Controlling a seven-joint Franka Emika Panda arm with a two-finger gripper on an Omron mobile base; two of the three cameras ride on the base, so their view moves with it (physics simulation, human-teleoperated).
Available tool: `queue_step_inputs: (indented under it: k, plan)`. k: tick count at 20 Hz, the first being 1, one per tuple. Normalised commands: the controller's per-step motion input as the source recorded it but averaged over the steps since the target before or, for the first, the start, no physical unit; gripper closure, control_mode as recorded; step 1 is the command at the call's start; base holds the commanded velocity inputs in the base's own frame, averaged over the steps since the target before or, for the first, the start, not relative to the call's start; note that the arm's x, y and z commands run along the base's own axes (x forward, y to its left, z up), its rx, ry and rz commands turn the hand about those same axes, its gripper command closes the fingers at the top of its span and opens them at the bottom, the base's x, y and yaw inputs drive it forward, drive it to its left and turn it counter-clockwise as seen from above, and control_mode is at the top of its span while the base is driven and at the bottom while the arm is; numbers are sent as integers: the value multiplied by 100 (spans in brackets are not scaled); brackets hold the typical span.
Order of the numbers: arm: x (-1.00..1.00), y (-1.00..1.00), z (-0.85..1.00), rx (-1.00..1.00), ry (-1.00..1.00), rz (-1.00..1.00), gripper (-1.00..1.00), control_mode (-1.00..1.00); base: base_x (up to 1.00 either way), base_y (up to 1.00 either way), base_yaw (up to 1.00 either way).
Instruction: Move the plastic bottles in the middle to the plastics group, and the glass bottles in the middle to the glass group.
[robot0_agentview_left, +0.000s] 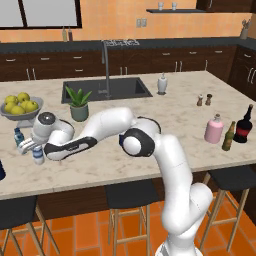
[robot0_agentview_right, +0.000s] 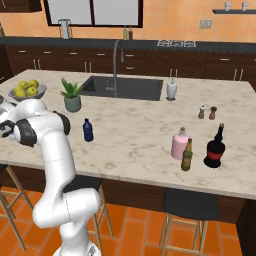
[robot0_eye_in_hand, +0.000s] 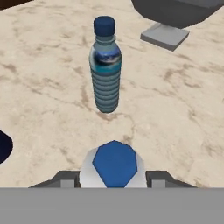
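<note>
My gripper reaches to the counter's left end and is shut on the clear plastic bottle, whose white and blue top sits between the fingertips. The bottle's base is at counter level. Just beyond it stands the teal water bottle of the plastics group, with a dark blue rounded item to one side. The navy plastic bottle stands mid-counter. At the right end the olive glass bottle stands close beside the pink bottle and the dark red-labelled bottle.
A grey bowl of lemons and a potted plant stand behind the gripper. The sink with its faucet, a white dispenser and two small shakers lie farther back. Stools line the counter's front edge.
</note>
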Motion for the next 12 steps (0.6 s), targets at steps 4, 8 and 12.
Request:
queue_step_inputs:
  k: [4,8,12]
  plan:
    - [58,0,0,10,0,0,100,-100,0,0,0]
    - [26,0,0,0,3,0,100,-100,0,0,0]
    - [0,0,0,0,3,0,100,-100,0,0,0]
